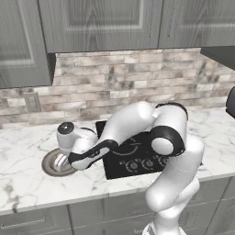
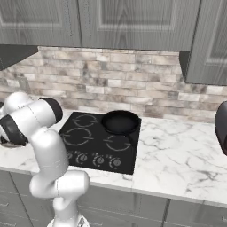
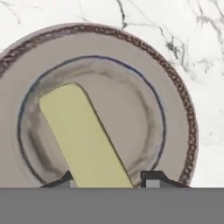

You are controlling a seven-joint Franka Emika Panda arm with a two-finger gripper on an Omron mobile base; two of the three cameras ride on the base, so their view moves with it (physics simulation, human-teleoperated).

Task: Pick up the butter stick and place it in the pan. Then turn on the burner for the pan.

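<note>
The pale yellow-olive butter stick lies slantwise on a grey-brown round plate on the marble counter. My gripper is open and low over the plate. Its dark fingertips stand on either side of the stick's near end, with a small gap on the right side. From the left base view the gripper hangs over the plate, left of the cooktop. The black pan sits on the cooktop's back right ring, far from my hand.
The black cooktop has a row of knobs along its front edge. A dark appliance stands at the counter's far right. The brick backsplash with an outlet and the upper cabinets lie behind.
</note>
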